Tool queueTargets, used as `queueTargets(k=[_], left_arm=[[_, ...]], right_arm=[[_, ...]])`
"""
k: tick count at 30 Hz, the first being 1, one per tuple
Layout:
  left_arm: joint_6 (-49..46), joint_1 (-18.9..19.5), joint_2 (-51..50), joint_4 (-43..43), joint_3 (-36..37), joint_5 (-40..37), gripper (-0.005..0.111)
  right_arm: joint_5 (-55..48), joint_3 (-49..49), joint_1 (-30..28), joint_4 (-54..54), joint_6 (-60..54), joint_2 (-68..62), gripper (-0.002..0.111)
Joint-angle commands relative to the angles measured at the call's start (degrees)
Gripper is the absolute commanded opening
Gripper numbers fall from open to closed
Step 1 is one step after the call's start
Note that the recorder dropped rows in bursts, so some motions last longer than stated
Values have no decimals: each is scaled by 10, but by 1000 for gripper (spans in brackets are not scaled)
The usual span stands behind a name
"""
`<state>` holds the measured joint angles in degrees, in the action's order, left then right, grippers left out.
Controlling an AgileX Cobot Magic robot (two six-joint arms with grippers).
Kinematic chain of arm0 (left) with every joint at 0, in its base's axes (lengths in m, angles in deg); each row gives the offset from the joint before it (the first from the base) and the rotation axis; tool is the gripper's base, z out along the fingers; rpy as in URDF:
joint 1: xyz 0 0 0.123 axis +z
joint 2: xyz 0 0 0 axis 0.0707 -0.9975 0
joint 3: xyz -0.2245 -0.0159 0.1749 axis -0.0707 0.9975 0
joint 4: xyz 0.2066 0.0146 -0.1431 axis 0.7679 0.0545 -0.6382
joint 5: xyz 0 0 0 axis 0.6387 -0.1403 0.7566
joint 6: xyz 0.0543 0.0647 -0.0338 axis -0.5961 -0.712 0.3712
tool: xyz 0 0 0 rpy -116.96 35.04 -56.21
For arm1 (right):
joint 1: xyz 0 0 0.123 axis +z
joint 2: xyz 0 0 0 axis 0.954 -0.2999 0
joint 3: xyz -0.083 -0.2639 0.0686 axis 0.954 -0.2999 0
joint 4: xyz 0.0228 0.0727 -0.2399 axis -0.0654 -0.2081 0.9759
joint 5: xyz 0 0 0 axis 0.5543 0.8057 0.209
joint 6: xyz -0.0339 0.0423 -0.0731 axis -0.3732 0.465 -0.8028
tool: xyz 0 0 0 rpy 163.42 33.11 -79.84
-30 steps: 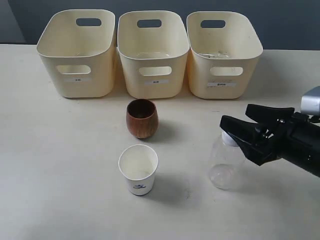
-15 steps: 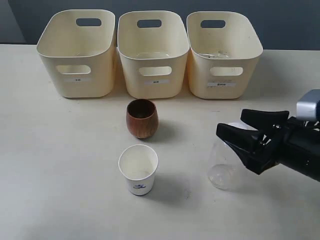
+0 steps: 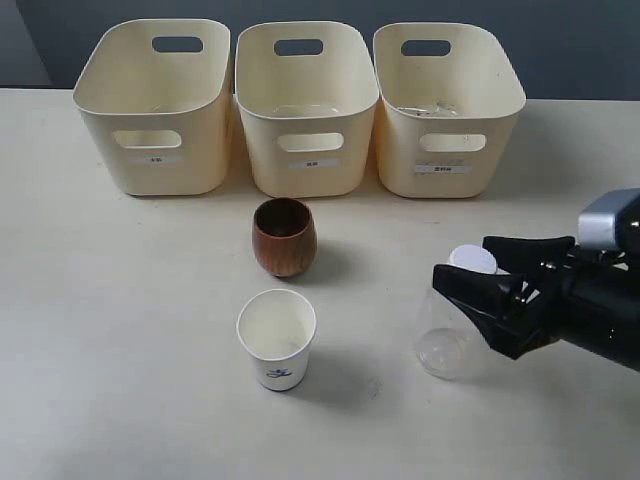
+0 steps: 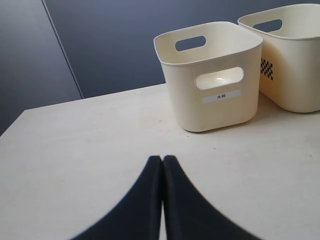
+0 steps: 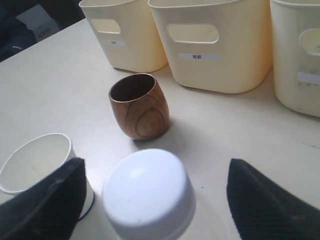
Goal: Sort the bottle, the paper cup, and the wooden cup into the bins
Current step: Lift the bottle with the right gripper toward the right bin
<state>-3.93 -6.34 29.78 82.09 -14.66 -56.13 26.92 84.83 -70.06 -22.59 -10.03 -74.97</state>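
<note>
The clear bottle stands upright at the right, its white cap showing between the black fingers of my right gripper. That gripper is open and straddles the bottle's neck without touching it. In the right wrist view the cap sits between the fingers, well apart from both. The wooden cup stands in the middle. The white paper cup is just in front of it. Three cream bins line the back. My left gripper is shut on nothing, over bare table.
The middle bin and right bin stand side by side behind the cups. The left wrist view shows one labelled bin ahead, another bin beside it and a dark wall behind.
My right gripper has come down and slightly forward around the bottle, so the white cap now shows between its fingers. It stays open. The cups and bins have not moved.
</note>
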Motion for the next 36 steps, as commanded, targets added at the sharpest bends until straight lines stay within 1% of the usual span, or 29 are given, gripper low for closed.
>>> queueTargets(k=[1,9,11,12,14,17,20,22,24,25,28,33,36], left_arm=[[1,-2,3,0,1,0,0],[1,-2,3,0,1,0,0],[1,-2,3,0,1,0,0],[1,-2,3,0,1,0,0],[1,-2,3,0,1,0,0],[1,-2,3,0,1,0,0],[1,-2,3,0,1,0,0],[1,-2,3,0,1,0,0],[1,-2,3,0,1,0,0],[1,-2,3,0,1,0,0],[1,-2,3,0,1,0,0],[1,-2,3,0,1,0,0],[1,-2,3,0,1,0,0]], right_arm=[[-8,1,0,3,3,-3,73],[-9,1,0,-8,3,-3,73],[-15,1,0,-12,3,-3,70],[-22,1,0,-13,3,-3,66],[-25,1,0,-10,3,-3,54],[-21,1,0,1,3,-4,42],[-20,1,0,-2,6,-4,39],[-16,1,0,-9,7,-4,26],[9,1,0,-35,7,-4,1],[17,2,0,-43,7,-4,-1],[33,15,0,-79,9,-4,-1],[47,65,0,-89,43,2,-1],[45,95,0,-136,56,20,-1]])
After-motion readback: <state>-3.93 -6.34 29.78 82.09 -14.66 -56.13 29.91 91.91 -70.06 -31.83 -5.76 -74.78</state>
